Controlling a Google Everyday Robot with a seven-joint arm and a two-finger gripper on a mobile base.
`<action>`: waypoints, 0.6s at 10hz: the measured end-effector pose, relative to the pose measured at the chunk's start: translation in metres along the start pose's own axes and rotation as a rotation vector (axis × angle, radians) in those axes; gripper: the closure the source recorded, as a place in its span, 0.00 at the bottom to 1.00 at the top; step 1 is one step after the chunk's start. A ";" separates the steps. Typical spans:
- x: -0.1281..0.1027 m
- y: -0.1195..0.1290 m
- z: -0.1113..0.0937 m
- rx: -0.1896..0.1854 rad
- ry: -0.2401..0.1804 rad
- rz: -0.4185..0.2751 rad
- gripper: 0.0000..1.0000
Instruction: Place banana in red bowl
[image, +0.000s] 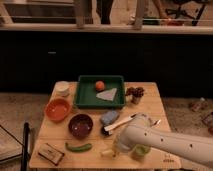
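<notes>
A small pale yellow banana (107, 153) lies near the table's front edge, its right end under the tip of my arm. My gripper (118, 148) is at the end of the white arm, right over that end of the banana and mostly hidden by the arm. An orange-red bowl (57, 109) sits at the left of the table. A dark red bowl (80, 125) sits right of it, up and to the left of the banana. Both bowls look empty.
A green curved vegetable (78, 147) lies left of the banana. A green tray (85, 98) at the back holds an orange ball (100, 85) and a grey cloth (107, 94). A blue-grey sponge (109, 117), a green cup (140, 151), a white cup (62, 88) and a snack packet (50, 153) also lie on the table.
</notes>
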 end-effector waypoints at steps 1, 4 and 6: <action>-0.002 0.000 -0.004 0.007 0.002 -0.008 1.00; -0.012 -0.002 -0.022 0.032 0.010 -0.038 1.00; -0.016 -0.005 -0.039 0.053 0.025 -0.051 1.00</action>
